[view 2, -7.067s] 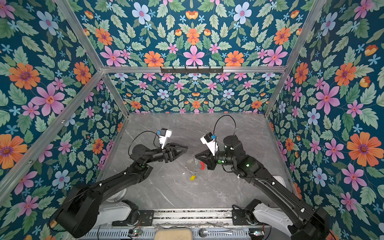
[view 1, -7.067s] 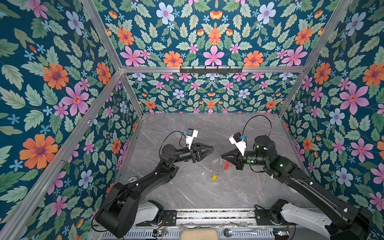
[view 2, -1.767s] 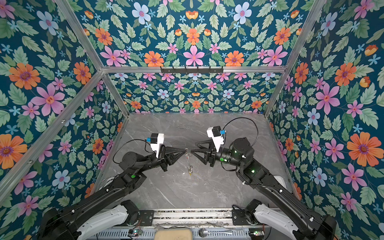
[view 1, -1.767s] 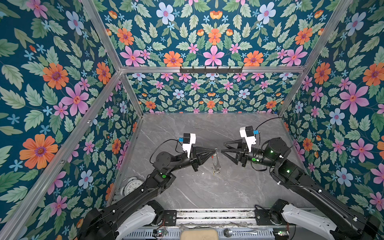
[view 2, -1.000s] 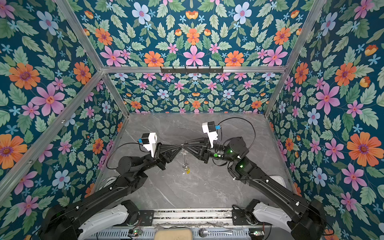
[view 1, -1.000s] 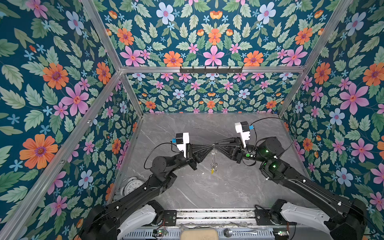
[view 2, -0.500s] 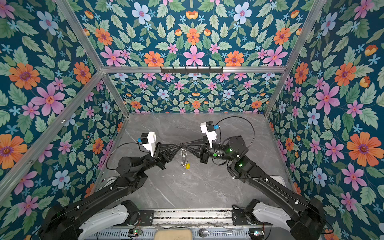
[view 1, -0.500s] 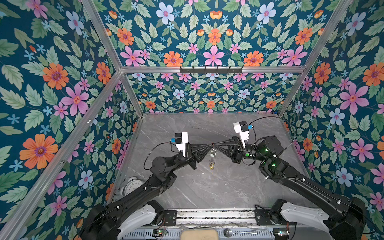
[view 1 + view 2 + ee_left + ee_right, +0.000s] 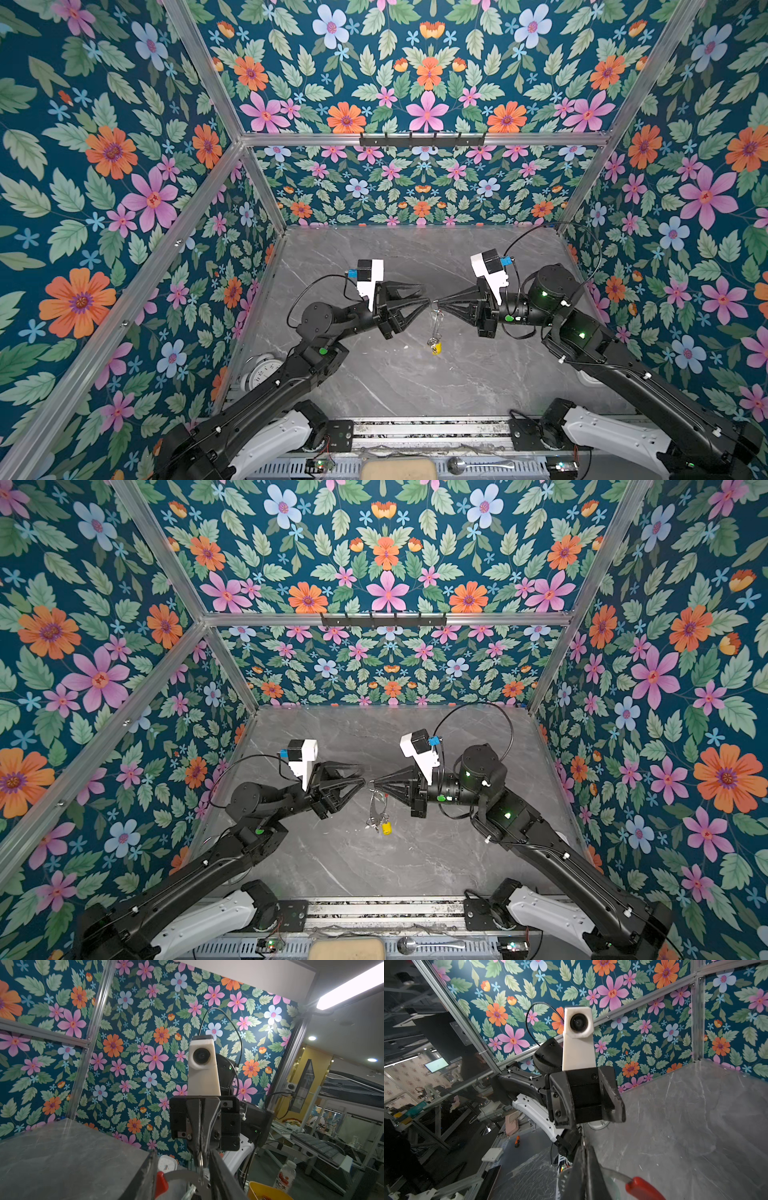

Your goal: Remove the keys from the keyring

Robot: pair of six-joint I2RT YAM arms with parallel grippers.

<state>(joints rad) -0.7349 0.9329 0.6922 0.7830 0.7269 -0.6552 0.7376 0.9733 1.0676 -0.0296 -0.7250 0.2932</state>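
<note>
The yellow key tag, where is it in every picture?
In a top view: the yellow key tag dangles lowest under the hanging keyring, mid-picture.
In a top view: same spot, below the keyring.
Left wrist: a yellow shape at the bottom edge, but a container, not the tag.
Right wrist: not in it.
Shared landmark: the keyring, partly visible in all four.

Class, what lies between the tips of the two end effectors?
The top of the keyring, pinched by the shut right end effector; the open left end effector stands close beside it. Both top views show this.
</note>
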